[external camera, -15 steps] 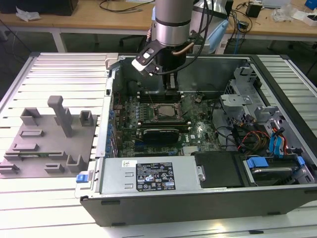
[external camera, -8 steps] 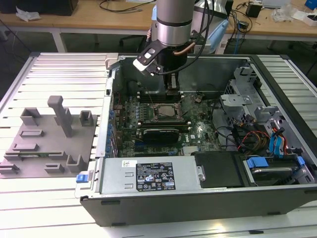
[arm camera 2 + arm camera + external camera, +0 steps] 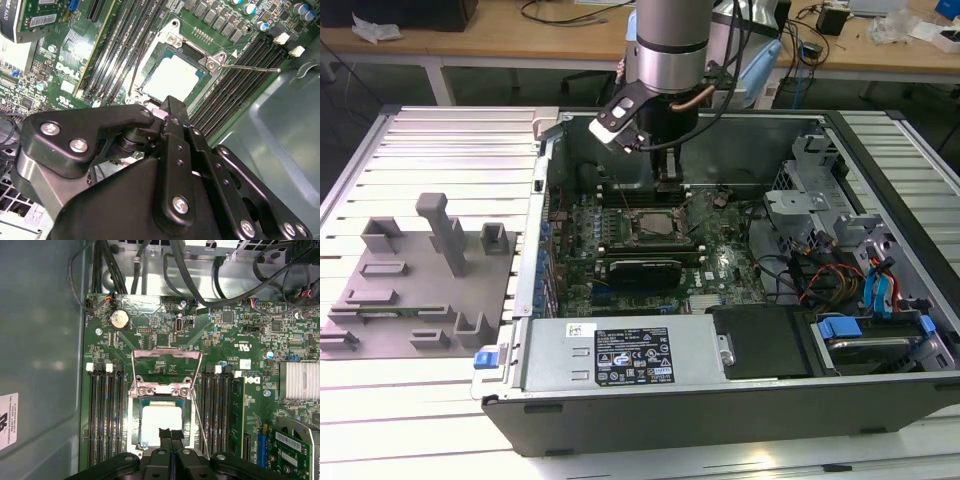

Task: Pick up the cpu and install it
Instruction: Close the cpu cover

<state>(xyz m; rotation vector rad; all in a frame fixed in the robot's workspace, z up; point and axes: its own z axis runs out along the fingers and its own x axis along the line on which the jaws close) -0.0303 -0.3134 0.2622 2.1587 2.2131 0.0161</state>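
**Robot pincer poised over a CPU lying in its open motherboard socket**

A single robot arm reaches down into an open desktop computer case (image 3: 620, 420) that sits on a slatted metal desk (image 3: 420, 140). The cpu (image 3: 162, 422), a pale silver square, lies flat inside the socket (image 3: 655, 225) on the green motherboard. The socket's metal load frame (image 3: 166, 354) is swung up and open. The pincer (image 3: 170, 434) hangs directly above the chip, so the cpu lies straight below it. In the first wrist view its tips cross one edge of the chip rather than its centre. The fingertips are pressed together with nothing between them. Being square, the chip has no long axis. A grey plastic tray (image 3: 410, 280) rests on the desk, close beside the case.
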